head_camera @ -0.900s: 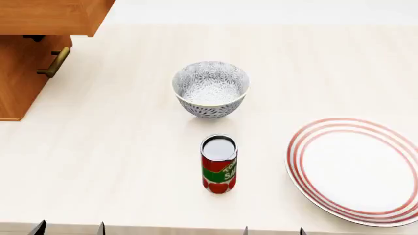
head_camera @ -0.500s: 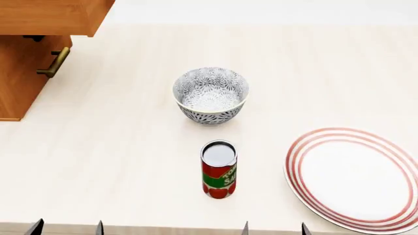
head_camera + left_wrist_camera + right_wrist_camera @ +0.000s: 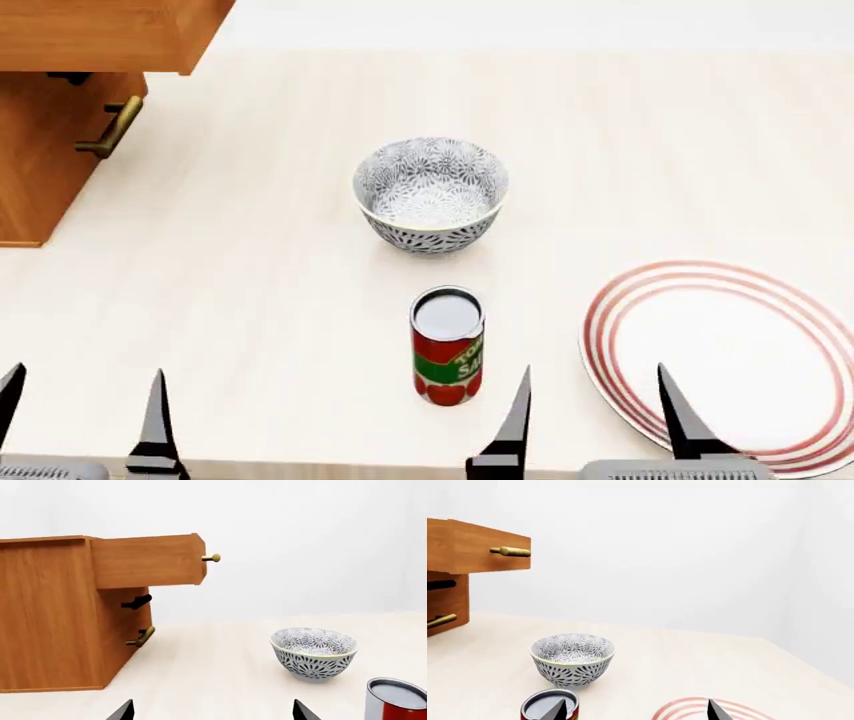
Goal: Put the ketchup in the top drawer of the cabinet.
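The ketchup [image 3: 447,345], a red can with a green band and silver top, stands upright on the table in front of the bowl. It also shows in the left wrist view [image 3: 395,700] and the right wrist view [image 3: 549,706]. The cabinet [image 3: 40,160] stands at the far left, and its top drawer [image 3: 94,35] is pulled out; the drawer's brass handle [image 3: 211,557] shows in the left wrist view. My left gripper [image 3: 83,410] is open and empty at the near left. My right gripper [image 3: 594,415] is open and empty, just right of the can.
A grey-white patterned bowl [image 3: 430,195] stands behind the can. A white plate with red rings [image 3: 734,360] lies at the near right, under my right gripper's outer finger. The lower drawer's brass handle [image 3: 110,128] juts from the cabinet front.
Both grippers have come up into the head view from its near edge. Earlier the bowl, can and plate moved slightly lower in the view. The objects have not moved since.
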Controlling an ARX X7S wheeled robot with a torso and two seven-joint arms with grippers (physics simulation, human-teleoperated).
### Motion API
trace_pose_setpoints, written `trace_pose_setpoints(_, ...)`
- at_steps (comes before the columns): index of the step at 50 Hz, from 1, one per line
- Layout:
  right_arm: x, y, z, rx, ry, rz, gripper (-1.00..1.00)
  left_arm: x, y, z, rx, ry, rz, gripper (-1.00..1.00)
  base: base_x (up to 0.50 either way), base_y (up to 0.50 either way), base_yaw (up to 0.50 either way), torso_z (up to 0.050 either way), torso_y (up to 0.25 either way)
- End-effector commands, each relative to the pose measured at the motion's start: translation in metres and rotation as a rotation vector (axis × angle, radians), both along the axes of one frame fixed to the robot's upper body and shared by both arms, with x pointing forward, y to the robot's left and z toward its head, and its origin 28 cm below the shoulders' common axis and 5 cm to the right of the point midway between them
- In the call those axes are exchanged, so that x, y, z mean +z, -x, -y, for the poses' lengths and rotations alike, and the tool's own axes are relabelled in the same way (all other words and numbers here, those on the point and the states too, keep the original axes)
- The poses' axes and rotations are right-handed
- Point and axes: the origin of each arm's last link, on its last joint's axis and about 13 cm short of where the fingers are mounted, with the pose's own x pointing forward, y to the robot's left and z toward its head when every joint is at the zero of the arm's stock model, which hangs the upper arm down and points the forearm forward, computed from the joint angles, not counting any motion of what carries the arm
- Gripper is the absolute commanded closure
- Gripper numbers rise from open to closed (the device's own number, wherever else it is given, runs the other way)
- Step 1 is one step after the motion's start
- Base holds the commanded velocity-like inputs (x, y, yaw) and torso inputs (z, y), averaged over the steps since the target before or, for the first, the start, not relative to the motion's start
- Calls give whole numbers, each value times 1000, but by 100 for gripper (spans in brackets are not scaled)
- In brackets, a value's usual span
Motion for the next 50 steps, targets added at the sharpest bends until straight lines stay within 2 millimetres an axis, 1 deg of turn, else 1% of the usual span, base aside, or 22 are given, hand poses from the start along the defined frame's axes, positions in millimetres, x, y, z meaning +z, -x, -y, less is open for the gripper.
trace_pose_setpoints(1,24,5,1,-3,19,65,-100,26,4,0,2,-12,72,-100,0,0,0,0,0)
trace_pose_setpoints(5,33,11,1,1,13,84,-100,34,10,1,-14,-5,97,-100,0,0,0,0,0)
trace_pose_setpoints(9,37,15,-1,2,15,92,-100,39,14,1,-14,1,112,-100,0,0,0,0,0)
trace_pose_setpoints(15,38,14,-1,4,-6,87,-100,37,13,0,-14,2,110,-100,120,0,0,0,0)
trace_pose_setpoints(28,36,14,0,3,-1,82,-100,33,12,0,-14,0,97,-100,480,0,0,0,0)
trace_pose_setpoints(50,32,11,0,6,-6,66,-100,35,12,0,-16,4,97,-100,500,0,0,0,0)
